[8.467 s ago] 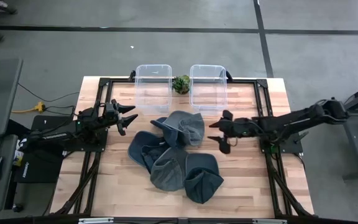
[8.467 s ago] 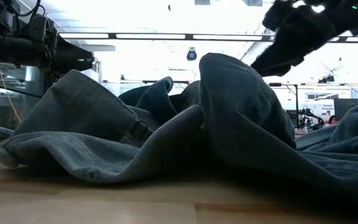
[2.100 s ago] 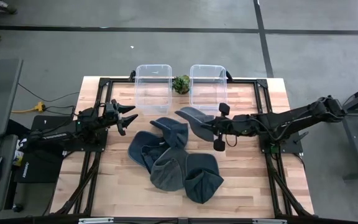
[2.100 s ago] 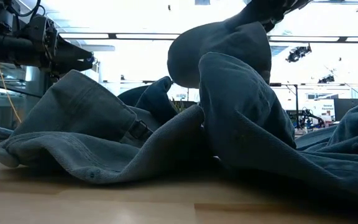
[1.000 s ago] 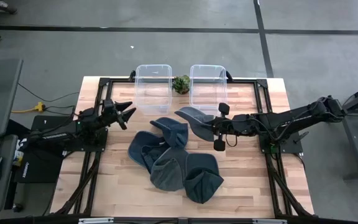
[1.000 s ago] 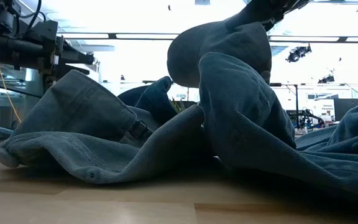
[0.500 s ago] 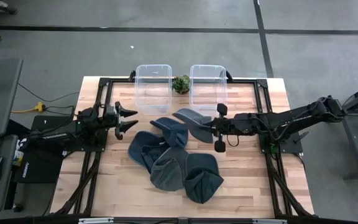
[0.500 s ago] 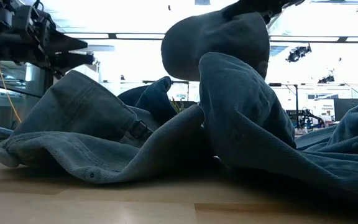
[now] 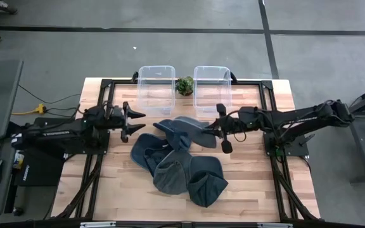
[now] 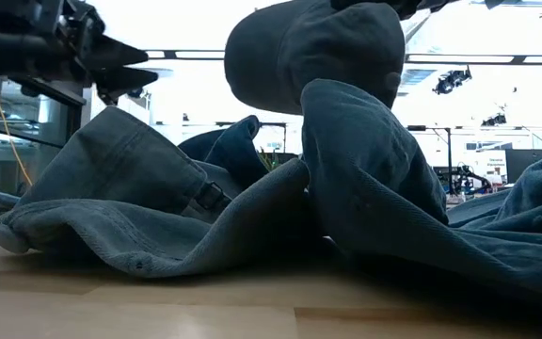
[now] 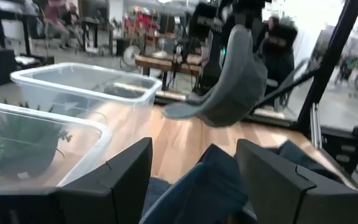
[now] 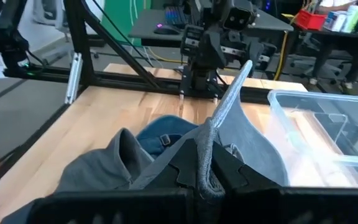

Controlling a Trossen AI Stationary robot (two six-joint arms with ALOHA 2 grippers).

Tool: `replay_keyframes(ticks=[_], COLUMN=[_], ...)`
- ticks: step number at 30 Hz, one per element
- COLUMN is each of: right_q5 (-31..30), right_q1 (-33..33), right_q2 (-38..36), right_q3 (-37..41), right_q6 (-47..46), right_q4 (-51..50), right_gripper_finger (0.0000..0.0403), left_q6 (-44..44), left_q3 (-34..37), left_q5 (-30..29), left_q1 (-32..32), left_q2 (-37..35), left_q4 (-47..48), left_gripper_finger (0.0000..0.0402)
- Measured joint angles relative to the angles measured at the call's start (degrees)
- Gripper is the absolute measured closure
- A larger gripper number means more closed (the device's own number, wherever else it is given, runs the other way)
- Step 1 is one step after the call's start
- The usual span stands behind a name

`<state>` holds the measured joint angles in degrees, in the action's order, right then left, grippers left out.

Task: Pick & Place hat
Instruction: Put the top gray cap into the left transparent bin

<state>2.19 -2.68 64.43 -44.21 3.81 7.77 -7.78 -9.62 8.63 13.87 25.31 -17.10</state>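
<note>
High view has the right gripper [image 9: 215, 130] pinched shut on the back edge of a grey-blue denim cap [image 9: 198, 131], holding it up off the light wooden slatted table [image 9: 258, 183], right above the far edge of the heap of other grey-blue denim caps [image 9: 177, 166] in the middle. From the low view the held cap [image 10: 313, 52] hangs clear above the pile, crown bulging out to the side. Right wrist view shows the dark fingers [image 12: 194, 168] clamped tight on the back edge, fabric standing up between them.

Left gripper [image 9: 132, 123] sits over the table's left part, just beside the pile, pointing at it. Its fingers [image 11: 120, 171] are spread wide with nothing between them, and its wrist camera sees the lifted cap [image 11: 229, 87] farther off.

Two clear plastic rectangular bins [image 9: 156, 88] stand side by side at the far edge of the table, with a small green potted plant [image 9: 184, 85] between them. Both bins look unfilled from above.
</note>
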Motion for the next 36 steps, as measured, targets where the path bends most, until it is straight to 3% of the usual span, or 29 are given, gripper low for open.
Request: replay_keyframes(ticks=[12,21,32,36], right_q5=[4.61,4.85,4.86,4.84], right_q1=[4.33,4.77,4.95,4.95], right_q2=[0.01,0.01,0.01,0.01], right_q3=[0.0,0.0,0.0,0.0], right_q6=[0.09,0.75,1.17,1.18], right_q4=[0.66,1.42,1.11,0.7], right_gripper_finger=[0.0397,0.0397,0.0397,0.0397], left_q6=[8.08,11.63,12.07,12.05], left_q3=[-15.82,-26.77,-36.16,-36.88], left_q5=[4.62,4.82,13.32,13.33], left_q1=[0.0,-0.01,-0.04,-0.04], left_q2=[24.2,41.02,50.2,50.52], left_q4=[-2.54,-2.47,-2.24,-1.81], left_gripper_finger=[0.017,0.017,0.0173,0.0219])
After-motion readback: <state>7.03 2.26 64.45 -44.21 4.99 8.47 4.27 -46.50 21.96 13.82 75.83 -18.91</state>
